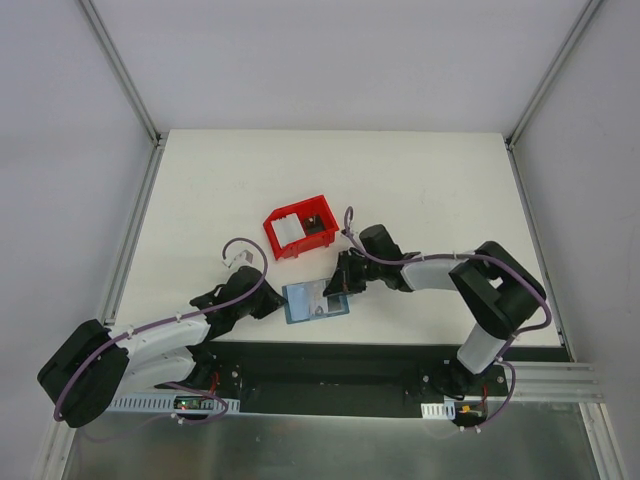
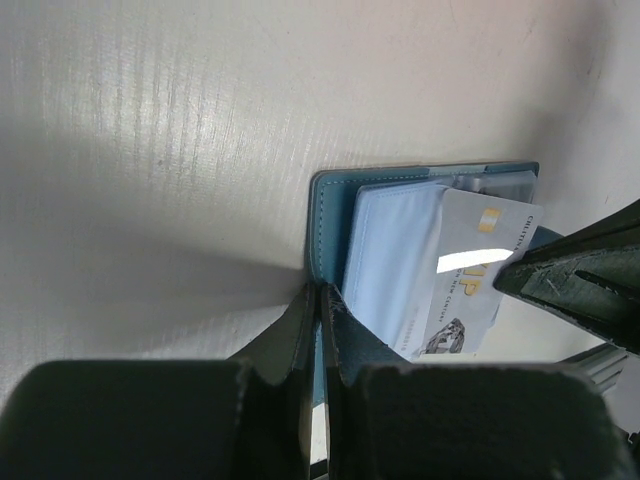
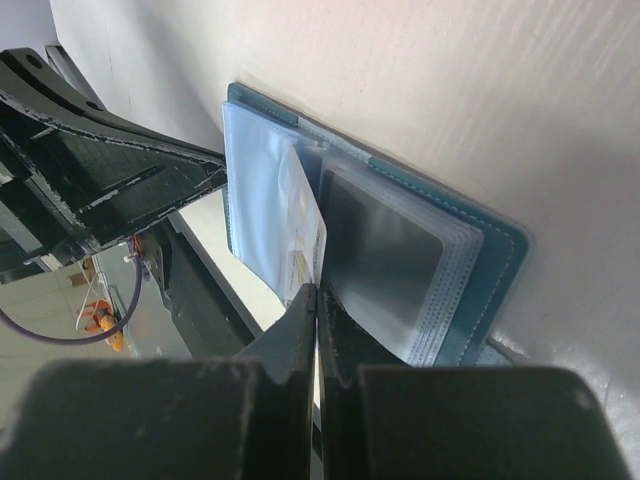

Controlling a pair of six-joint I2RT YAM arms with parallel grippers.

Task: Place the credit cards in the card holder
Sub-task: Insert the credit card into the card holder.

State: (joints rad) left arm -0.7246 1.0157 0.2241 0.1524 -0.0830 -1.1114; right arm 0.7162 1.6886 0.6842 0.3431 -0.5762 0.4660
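Observation:
The teal card holder (image 1: 298, 302) lies open on the table near the front edge, its clear pockets showing. My left gripper (image 1: 274, 303) is shut on its left teal edge (image 2: 332, 205), the fingertips (image 2: 320, 290) pinching the cover. A white credit card (image 2: 468, 272) with gold lettering sits partly inside a pale blue pocket. From the right, my right gripper (image 1: 345, 289) is shut on that card's outer edge (image 3: 306, 225), fingertips (image 3: 318, 290) pressed together. More credit cards, one white (image 1: 288, 229) and one dark (image 1: 315, 222), lie in the red bin.
A red plastic bin (image 1: 276, 226) stands just behind the card holder, about a hand's width away. The table's black front strip (image 1: 330, 355) runs close below the card holder. Cables loop off both wrists.

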